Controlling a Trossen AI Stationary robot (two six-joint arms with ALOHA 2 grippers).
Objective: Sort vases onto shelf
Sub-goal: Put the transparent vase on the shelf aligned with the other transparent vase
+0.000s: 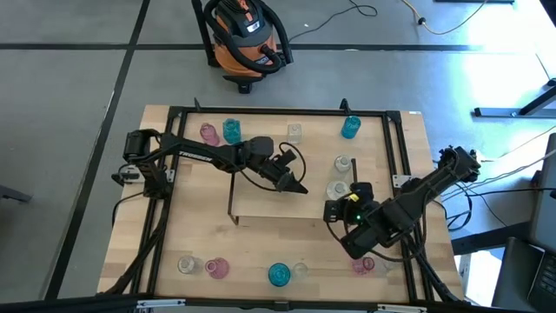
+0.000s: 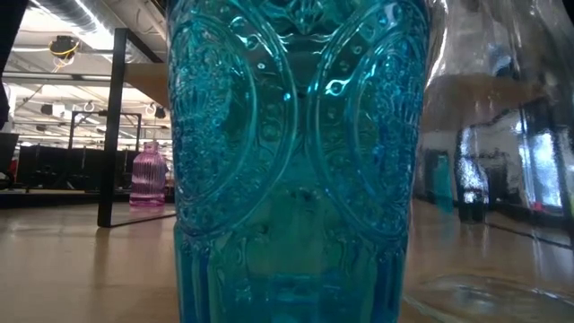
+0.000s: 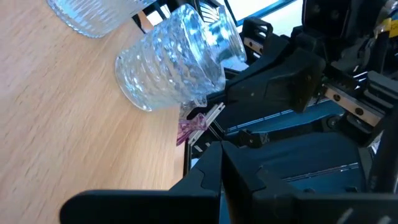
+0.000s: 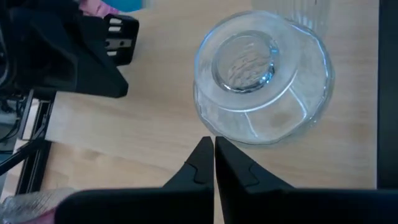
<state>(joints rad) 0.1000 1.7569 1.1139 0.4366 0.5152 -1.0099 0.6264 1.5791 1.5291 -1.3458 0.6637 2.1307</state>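
Bench (image 1: pixel 130 217), shelf (image 1: pixel 278 204) mid-bench, vases along far and near edges, two clear vases (image 1: pixel 341 174) at shelf's right end. Left end effector (image 1: pixel 295 184) and right end effector (image 1: pixel 334 211) both closed, empty. Step: approach; next needs opening on clear vase.

Grey floor (image 1: pixel 69 130) with dark seam lines around table. Orange-black shop vacuum (image 1: pixel 243 39) beyond table's far edge; yellow cable (image 1: pixel 452 30) right of vacuum.
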